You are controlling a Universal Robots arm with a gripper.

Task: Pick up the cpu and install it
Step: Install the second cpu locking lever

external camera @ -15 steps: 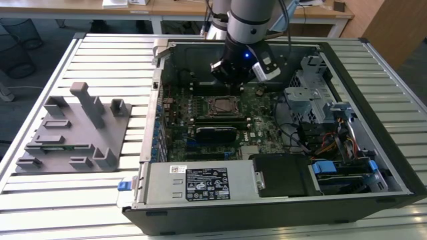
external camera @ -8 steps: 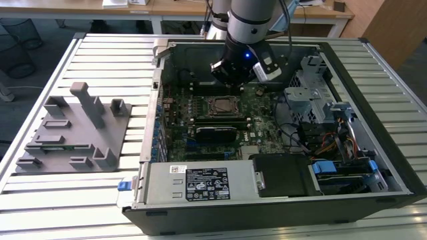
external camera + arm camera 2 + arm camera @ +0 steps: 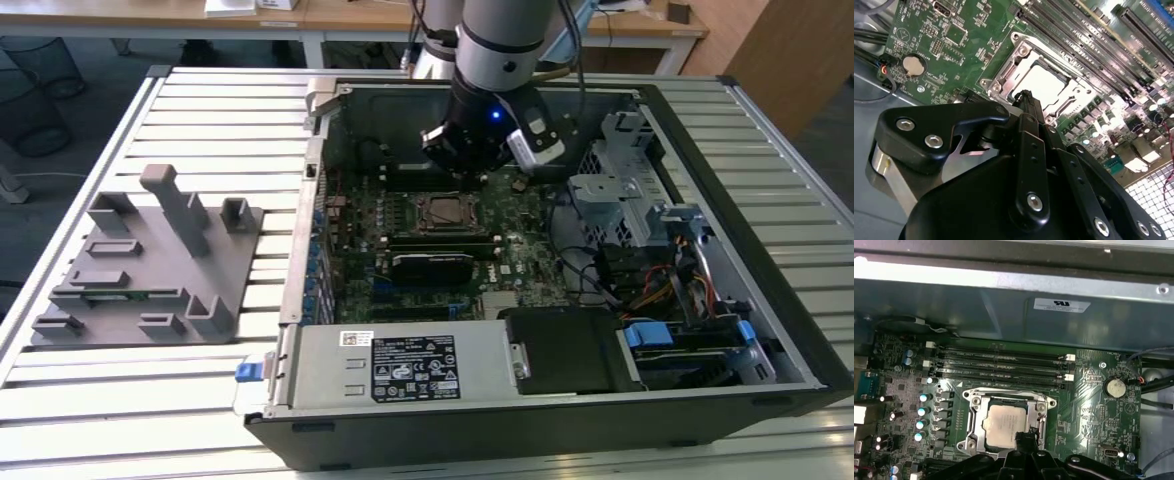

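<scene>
The small flat square cpu with its shiny silver-grey metal top [image 3: 1005, 425] already sits inside the dark square metal-framed socket [image 3: 972, 401] on the green motherboard [image 3: 1094, 410], flat and squared up with the frame around it. In the second wrist view the same cpu [image 3: 1046, 82] shows as a pale bright square within the socket's silvery frame [image 3: 1009, 65], whose corner screws are visible.

The black gripper [image 3: 1026, 434] hangs just above the socket's edge, its tip over the rim of the chip; in the second wrist view the gripper [image 3: 1026, 97] ends in one narrow dark point, so the jaws look drawn together with nothing between them (whether the tip actually touches the chip, I cannot tell).

Beside the socket, toward the grey case wall, run four long dark memory slots [image 3: 1004, 367] with white end clips. Off past one end of these slots lies a round silver coin battery [image 3: 1114, 387].

In the exterior view the silver-and-black robot arm [image 3: 501, 60] reaches down into the open black computer case [image 3: 561, 400], its head just past the socket [image 3: 442, 212] on the far side. The case lies on a white slatted metal table [image 3: 134, 390], and a grey plastic parts fixture [image 3: 147, 265] rests well apart from the socket, outside the case toward the exterior view's left.
</scene>
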